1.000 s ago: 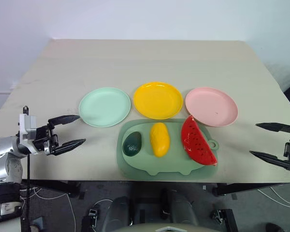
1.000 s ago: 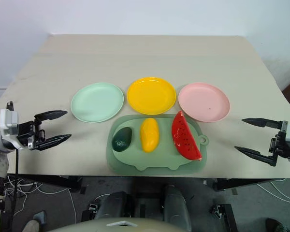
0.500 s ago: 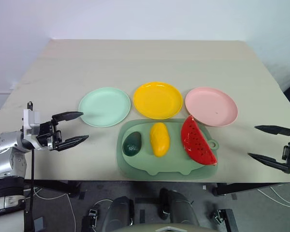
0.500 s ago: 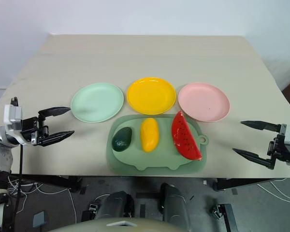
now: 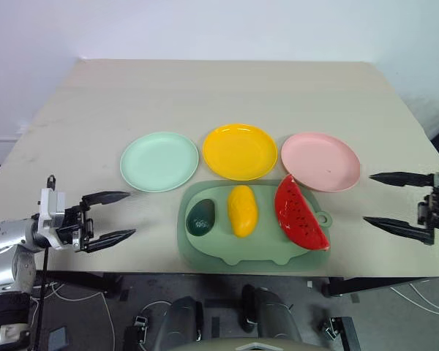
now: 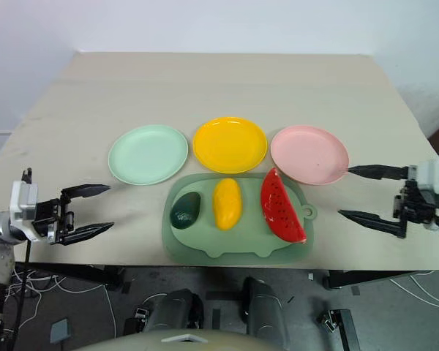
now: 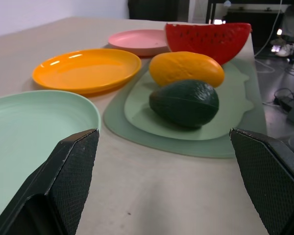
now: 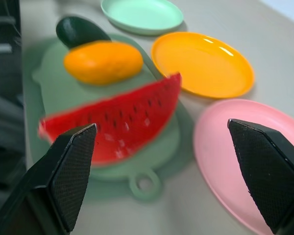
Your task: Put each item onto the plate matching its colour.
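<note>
L hand [image 5: 118, 216] & R hand [image 5: 374, 198] level, spread, empty.

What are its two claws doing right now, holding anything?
Left gripper: open, holding nothing.
Right gripper: open, holding nothing.

The yellow plate [image 5: 239, 151] looks like glossy plastic with bright highlights, while the mint green plate [image 5: 159, 161] beside it and the pink plate [image 5: 320, 161] are duller. The watermelon wedge [image 5: 299, 213] is shiny; the avocado [image 7: 185, 102] has a finely pebbled skin. The fingertips [image 7: 74, 166] carry a rough cross-hatched black texture.
</note>
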Available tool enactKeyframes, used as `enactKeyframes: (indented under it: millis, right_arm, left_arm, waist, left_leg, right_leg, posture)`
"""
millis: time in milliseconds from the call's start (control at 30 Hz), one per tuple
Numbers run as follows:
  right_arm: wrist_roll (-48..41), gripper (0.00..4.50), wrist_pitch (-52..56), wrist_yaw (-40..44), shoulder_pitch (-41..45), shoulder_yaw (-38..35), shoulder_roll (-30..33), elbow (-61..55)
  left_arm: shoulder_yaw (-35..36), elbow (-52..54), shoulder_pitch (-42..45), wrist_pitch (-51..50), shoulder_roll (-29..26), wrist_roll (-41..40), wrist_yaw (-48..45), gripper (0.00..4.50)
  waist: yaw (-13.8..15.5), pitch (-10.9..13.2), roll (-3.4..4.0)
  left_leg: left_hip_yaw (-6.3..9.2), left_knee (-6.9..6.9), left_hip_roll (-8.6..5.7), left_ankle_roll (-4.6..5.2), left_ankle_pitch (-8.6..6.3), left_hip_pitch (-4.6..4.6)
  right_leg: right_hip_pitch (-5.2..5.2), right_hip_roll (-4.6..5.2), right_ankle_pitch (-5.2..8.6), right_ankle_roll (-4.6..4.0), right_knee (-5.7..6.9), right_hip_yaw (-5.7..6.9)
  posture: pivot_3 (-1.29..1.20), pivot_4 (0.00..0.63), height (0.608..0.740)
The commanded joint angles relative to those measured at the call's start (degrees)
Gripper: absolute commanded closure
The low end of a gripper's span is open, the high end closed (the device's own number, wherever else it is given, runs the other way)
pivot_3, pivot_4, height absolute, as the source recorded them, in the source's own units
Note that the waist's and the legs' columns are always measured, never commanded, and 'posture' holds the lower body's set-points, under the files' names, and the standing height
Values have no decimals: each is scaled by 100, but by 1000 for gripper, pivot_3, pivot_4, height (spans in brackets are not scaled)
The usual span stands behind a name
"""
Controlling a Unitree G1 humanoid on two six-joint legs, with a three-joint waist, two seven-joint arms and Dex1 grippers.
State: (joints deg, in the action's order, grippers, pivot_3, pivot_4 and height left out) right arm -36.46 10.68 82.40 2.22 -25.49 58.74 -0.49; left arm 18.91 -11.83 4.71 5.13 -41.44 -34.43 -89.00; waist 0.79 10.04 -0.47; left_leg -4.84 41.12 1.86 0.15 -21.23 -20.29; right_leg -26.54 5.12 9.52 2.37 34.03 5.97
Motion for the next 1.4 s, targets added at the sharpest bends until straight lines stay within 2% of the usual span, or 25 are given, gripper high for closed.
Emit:
enactKeyframes:
  millis: [33, 167, 267, 333, 500, 700, 933, 1267, 1400]
  right_arm:
    - [-280, 0, 1040, -473, 284, 206, 386, -845]
    - [-423, 0, 2642, -1258, 673, 828, 869, -1680]
    - [-470, 0, 3976, -2178, 1213, 1410, 951, -2135]
    - [-531, 0, 4671, -2655, 1584, 1660, 829, -2265]
    - [-514, 0, 5639, -3571, 2095, 2019, 400, -2448]
    - [-472, 0, 6753, -4555, 2191, 2364, -386, -2561]
    - [-319, 0, 7185, -5114, 2350, 2659, -958, -2758]
    - [23, 0, 6927, -5104, 2339, 3376, -731, -3003]
    - [122, 1158, 6852, -5027, 2390, 3481, -684, -2981]
  left_arm:
    - [47, 368, -58, -3, 73, -91, 206, 20]
    - [-31, 347, -85, 108, 193, -7, 279, 20]
    - [-109, 311, -67, 190, 311, 47, 334, 20]
    - [-173, 318, -52, 218, 380, 66, 368, 20]
    - [-302, 339, -24, 253, 488, 97, 456, 20]
    - [-387, 327, -16, 328, 596, 112, 539, 20]
    - [-428, 364, -122, 444, 666, 129, 633, 20]
    - [-417, 164, -193, 697, 724, 141, 646, 20]
    - [-431, 41, -160, 797, 753, 160, 630, 0]
  waist:
    - [0, 0, 0]
    - [-4, 0, 1]
    - [-5, 0, -2]
    - [2, 0, -2]
    - [-6, 1, -4]
    - [-5, 0, -5]
    - [-10, 0, -5]
    - [-25, -5, -13]
    - [-33, -10, -21]
  left_leg:
    - [1, 0, 0, 0, 0, -3]
    - [2, -1, 1, 0, 0, -6]
    - [2, 0, 1, 0, 0, -10]
    - [2, 0, -1, 0, 0, -13]
    - [1, -1, -2, 1, -1, -19]
    - [1, 0, -1, 1, 0, -20]
    - [2, -1, -1, 2, -1, -20]
    - [4, -2, 0, 2, -1, -17]
    - [4, -2, 2, 2, -1, -16]
  right_leg:
    - [-3, 0, 0, 0, 1, 0]
    - [-8, -2, 0, -1, 1, 0]
    - [-9, -2, 8, -13, -2, 0]
    - [-11, 2, 10, -17, -2, 1]
    - [-17, -1, 10, -17, -3, 0]
    - [-16, -3, 1, -2, -3, 1]
    - [-16, -5, 0, -1, -2, 1]
    - [-15, -8, 2, -2, -3, 1]
    - [-14, -10, 2, -2, -3, 1]
  posture:
    - [0, 150, 733]
    - [0, 150, 733]
    - [0, 150, 733]
    - [0, 150, 733]
    - [0, 150, 733]
    - [0, 150, 733]
    - [0, 150, 733]
    - [0, 150, 733]
    - [0, 150, 733]
